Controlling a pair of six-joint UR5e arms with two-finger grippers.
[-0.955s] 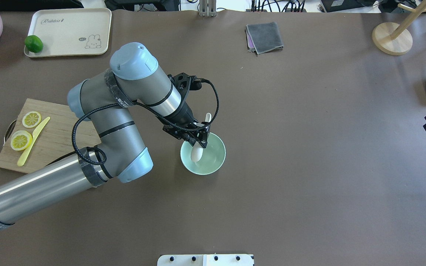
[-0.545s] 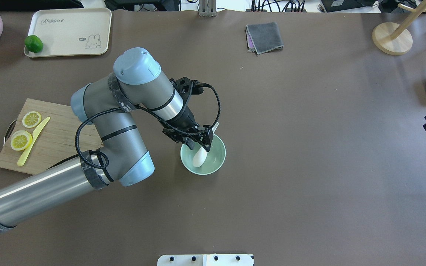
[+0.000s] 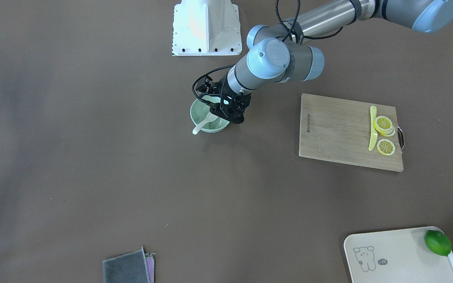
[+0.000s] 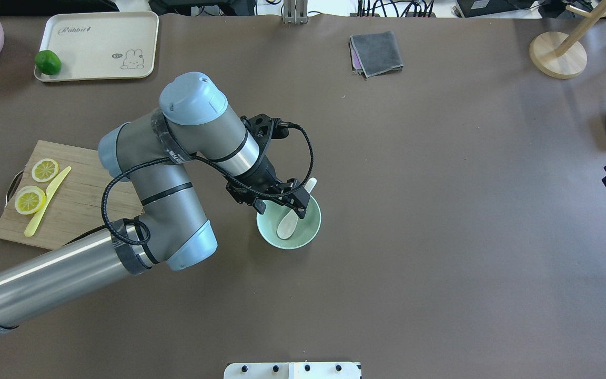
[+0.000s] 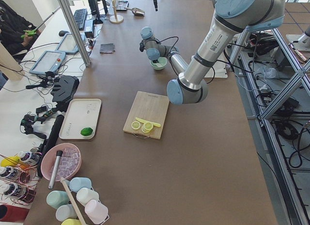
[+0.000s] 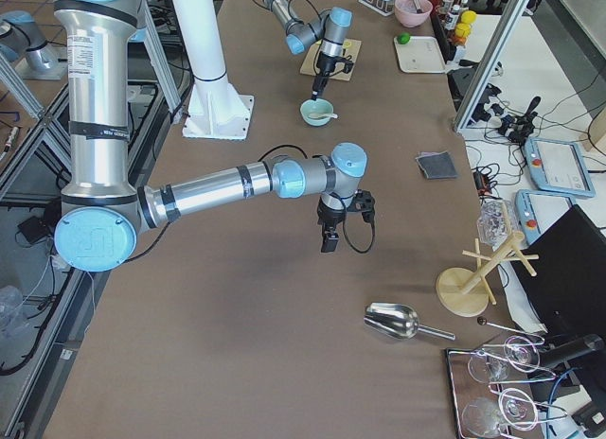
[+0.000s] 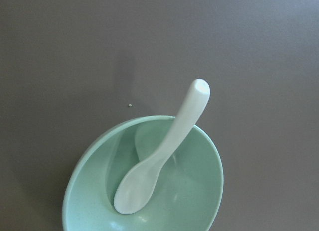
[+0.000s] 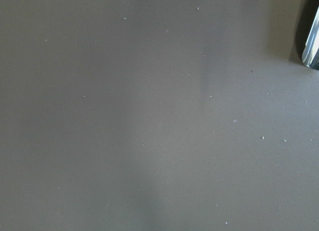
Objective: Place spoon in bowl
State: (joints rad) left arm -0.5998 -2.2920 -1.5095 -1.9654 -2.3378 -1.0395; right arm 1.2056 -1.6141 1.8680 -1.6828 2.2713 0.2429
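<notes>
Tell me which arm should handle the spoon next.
Left. Its open gripper hangs right over the bowl, where the spoon lies. The right gripper sits far off, near the metal scoop.

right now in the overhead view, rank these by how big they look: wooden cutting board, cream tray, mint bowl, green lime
1. rectangular wooden cutting board, though the left arm hides two corners
2. cream rectangular tray
3. round mint-green bowl
4. small green lime
</notes>
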